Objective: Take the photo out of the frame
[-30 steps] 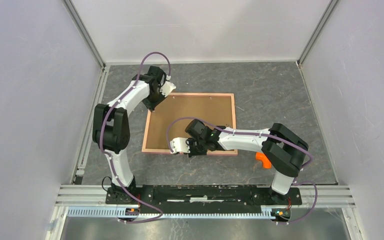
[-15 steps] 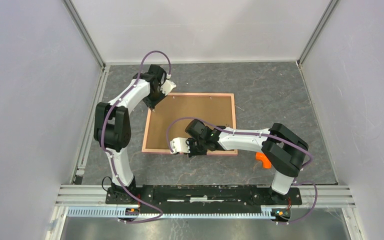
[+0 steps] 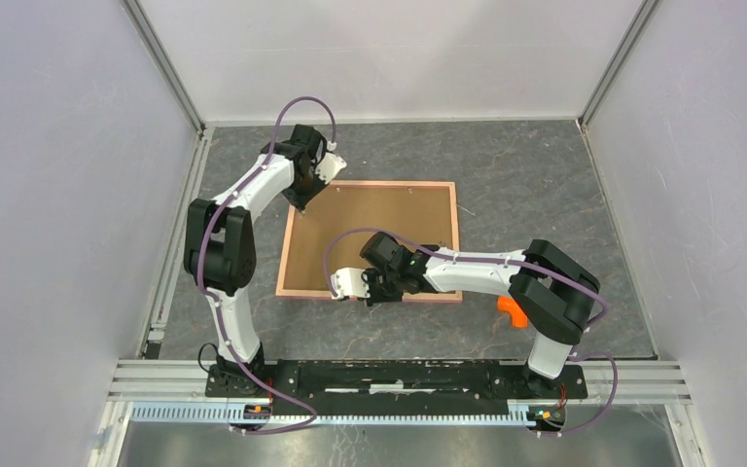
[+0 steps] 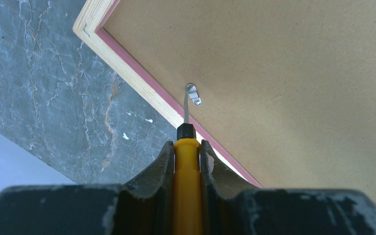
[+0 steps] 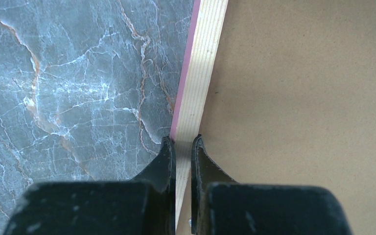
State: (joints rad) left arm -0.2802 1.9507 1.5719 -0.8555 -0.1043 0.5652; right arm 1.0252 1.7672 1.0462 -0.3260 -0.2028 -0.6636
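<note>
- Frame (image 3: 374, 229) lies flat, back side up, on the bench (image 3: 535, 185), about mid-depth and left of centre; its edges sit slightly skewed to the bench edges.
- Brown fibreboard back (image 4: 284, 73) faces up, and the pink rim (image 5: 203, 73) around it shows pale bare wood on top.
- Left gripper (image 4: 186, 149) is at the frame's far-left corner, fingers clamped on a yellow-handled tool (image 4: 187, 196) that sticks out forward between them.
- Tool's thin metal blade (image 4: 185, 111) points at a small metal clip (image 4: 192, 94) on the back, just inside the rim; the blade tip is at the clip, but I cannot tell whether it touches.
- A second clip is just visible at the lower right edge of the left wrist view.
- Right gripper (image 5: 182, 142) is at the frame's near edge, left of that edge's middle, with the arm reaching in across the frame's near-right corner.
- Its fingers (image 5: 164, 161) are almost together, with only a narrow slit between them, and the tips are over the wooden rim strip; no grip on the rim can be made out.
- Orange piece (image 3: 512, 311) sits on the bench near the near-right side, beside the right arm's elbow and well apart from the frame.
</note>
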